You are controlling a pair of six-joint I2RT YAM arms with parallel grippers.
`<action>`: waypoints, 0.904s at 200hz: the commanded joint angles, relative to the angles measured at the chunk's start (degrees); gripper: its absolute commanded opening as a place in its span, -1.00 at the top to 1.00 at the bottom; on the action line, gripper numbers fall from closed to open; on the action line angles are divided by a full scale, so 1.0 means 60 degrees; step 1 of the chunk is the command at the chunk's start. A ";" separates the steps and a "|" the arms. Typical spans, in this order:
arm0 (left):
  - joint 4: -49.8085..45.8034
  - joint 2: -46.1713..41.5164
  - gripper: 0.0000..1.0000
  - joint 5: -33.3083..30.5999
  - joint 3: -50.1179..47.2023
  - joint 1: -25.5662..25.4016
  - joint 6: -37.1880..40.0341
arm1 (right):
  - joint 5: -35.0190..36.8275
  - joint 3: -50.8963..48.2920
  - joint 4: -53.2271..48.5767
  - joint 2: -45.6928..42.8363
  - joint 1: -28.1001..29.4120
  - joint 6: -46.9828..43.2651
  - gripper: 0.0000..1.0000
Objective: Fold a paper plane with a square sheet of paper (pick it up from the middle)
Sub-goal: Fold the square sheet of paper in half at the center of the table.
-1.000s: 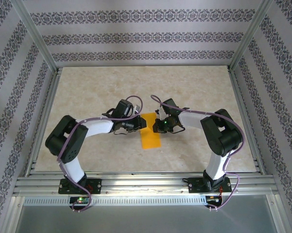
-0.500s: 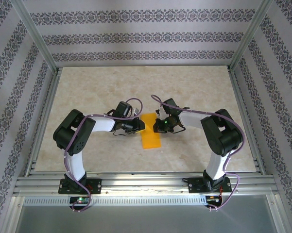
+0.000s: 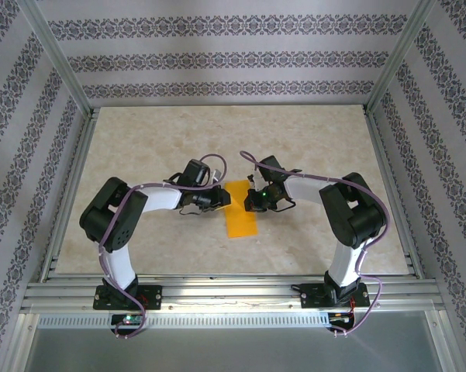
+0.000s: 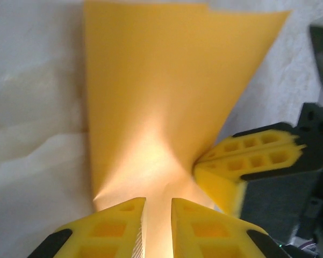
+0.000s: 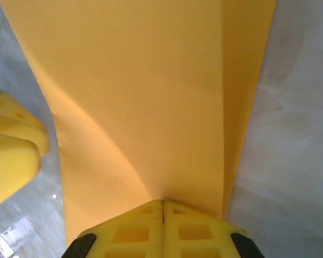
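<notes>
Only my left elbow shifted; this flimsy, crease-prone paper (image 4: 150, 80) wants gentle edge pinches: right gripper (image 5: 162, 205) is clamped shut on one edge, left gripper (image 4: 157, 207) barely ajar at the opposite edge, hold unclear.

Sheet of paper (image 3: 241, 217): plain bright orange, paler glow near my left gripper (image 4: 157, 203). Fingers of left gripper and right gripper (image 5: 162, 203): yellow, black trim. Tabletop (image 3: 139, 147): beige, faint marbling. Walls (image 3: 217, 58): white-grey, bands of dark floral damask. My arms (image 3: 159, 200): white and black; cables (image 3: 214, 157) purple. Frame (image 3: 217, 293): silver. Green light (image 3: 262, 208) on my right wrist.
</notes>
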 commanded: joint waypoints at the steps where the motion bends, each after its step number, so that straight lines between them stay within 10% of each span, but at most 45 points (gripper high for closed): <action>1: -0.0007 0.0213 0.64 0.0202 0.0551 0.0178 0.0205 | 0.1030 -0.0319 -0.1363 0.0658 -0.0181 -0.0304 1.00; 117: -0.0153 0.1512 0.65 0.0019 0.0877 0.0541 -0.0168 | 0.1028 -0.0392 -0.1430 0.0673 -0.0197 -0.0333 1.00; 181: -0.1800 0.1070 1.00 -0.0115 0.1973 0.0553 0.0304 | 0.1003 -0.0275 -0.1515 0.0596 -0.0197 -0.0338 1.00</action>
